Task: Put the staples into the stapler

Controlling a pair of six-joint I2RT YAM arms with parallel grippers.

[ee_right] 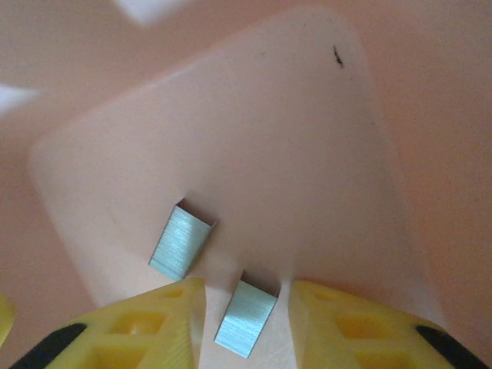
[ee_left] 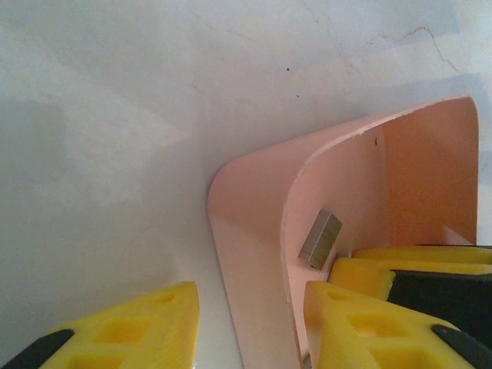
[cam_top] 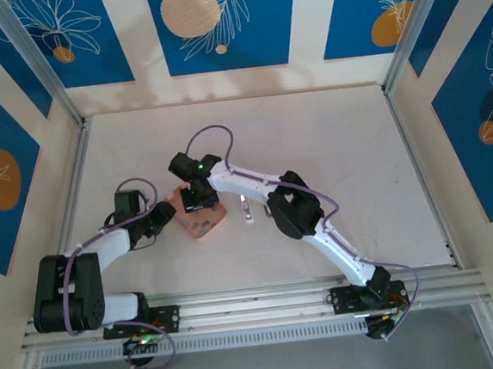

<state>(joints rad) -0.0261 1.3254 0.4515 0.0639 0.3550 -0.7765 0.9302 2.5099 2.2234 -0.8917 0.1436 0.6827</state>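
**Right hand brackets a strip of staples in a pink tray**

In the right wrist view, the right hand (ee_right: 247,294) is narrowly open. Its yellow fingers (ee_right: 146,327) flank one short strip of the staples (ee_right: 246,317), with a sliver of gap on each side. A second strip lies just beyond the left finger. Both are brushed grey metal folded into shallow channels, and they lie flat on the smooth matte floor of the round-cornered pink tray (ee_right: 307,154).

The left hand (ee_left: 252,292) is open wider and straddles the tray's corner wall, one finger inside and one outside. The right hand's fingers crowd just beside the inner one.

From above, a slim grey stapler (cam_top: 246,211) lies on the white table (cam_top: 329,143) just right of the tray, apart from it.
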